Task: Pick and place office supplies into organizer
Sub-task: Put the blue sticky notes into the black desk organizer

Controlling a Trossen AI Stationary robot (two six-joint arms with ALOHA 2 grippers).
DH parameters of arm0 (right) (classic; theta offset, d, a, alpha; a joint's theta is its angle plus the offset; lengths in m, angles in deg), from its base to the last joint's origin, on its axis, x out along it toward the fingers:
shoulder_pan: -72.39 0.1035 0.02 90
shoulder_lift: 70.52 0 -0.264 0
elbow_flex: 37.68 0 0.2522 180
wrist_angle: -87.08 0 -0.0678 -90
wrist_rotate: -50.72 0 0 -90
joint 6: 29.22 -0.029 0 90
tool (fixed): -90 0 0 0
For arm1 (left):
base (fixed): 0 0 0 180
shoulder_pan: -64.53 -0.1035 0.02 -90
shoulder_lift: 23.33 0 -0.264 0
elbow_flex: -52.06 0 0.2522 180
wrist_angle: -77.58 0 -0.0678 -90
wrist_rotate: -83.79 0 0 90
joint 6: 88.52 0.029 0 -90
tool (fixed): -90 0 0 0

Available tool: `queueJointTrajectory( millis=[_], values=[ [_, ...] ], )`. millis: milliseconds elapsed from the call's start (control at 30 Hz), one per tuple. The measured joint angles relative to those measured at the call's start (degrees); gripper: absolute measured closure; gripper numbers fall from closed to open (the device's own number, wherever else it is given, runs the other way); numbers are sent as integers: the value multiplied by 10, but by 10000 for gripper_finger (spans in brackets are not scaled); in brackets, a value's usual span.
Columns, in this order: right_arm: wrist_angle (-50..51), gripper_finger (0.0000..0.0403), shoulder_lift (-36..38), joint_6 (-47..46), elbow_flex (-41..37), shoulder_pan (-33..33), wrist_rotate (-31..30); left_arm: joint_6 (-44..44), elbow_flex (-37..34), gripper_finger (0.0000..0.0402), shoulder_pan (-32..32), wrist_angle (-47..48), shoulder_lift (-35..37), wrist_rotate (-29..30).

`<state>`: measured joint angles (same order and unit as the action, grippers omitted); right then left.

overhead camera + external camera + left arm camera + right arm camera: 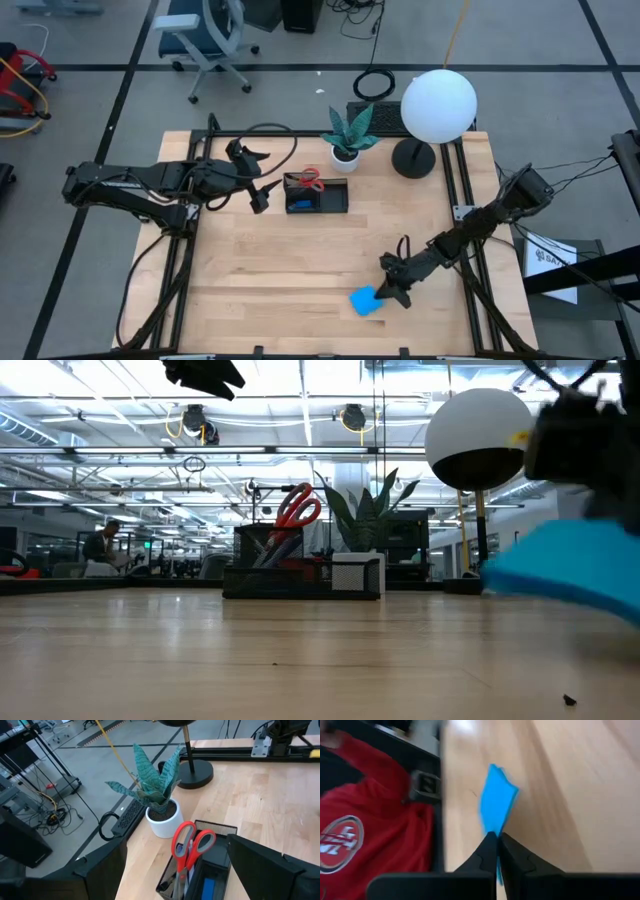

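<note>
The blue pad (pixel 365 300) is held up above the table's (pixel 300 260) front part, well apart from the organizer (pixel 316 194). The right gripper (pixel 393 291) pinches the pad's edge, its fingers (pixel 487 851) pressed together on it. The scissors (pixel 309 178) stand in the organizer beside the plant pot (pixel 346 153). The left gripper (pixel 262 176) hovers just beside the organizer, fingers spread.

- Blue pad (pixel 570 575): blurred, cut off at the low view's right edge.
- Pens in organizer (pixel 316 194): too small to count from above.
- Scissors (pixel 190 844): blades hidden inside organizer.
- Lamp (pixel 192 767): globe cut off, top edge.
</note>
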<state>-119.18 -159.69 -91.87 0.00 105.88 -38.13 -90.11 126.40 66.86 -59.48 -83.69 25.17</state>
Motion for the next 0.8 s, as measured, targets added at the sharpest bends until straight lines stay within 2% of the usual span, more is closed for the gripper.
queueJointTrajectory(
  millis=[200, 500, 800],
  values=[
    [-46, 402, 1, 120, 1, -52, -2, -3, 0, 55, 0, 14, 0, 0],
    [-122, 402, 2, 289, 1, -166, 2, -25, 0, 55, 2, 24, 0, 0],
    [-187, 402, 2, 336, 1, -300, 21, -21, 0, 55, 18, 17, 0, 1]
  ],
)
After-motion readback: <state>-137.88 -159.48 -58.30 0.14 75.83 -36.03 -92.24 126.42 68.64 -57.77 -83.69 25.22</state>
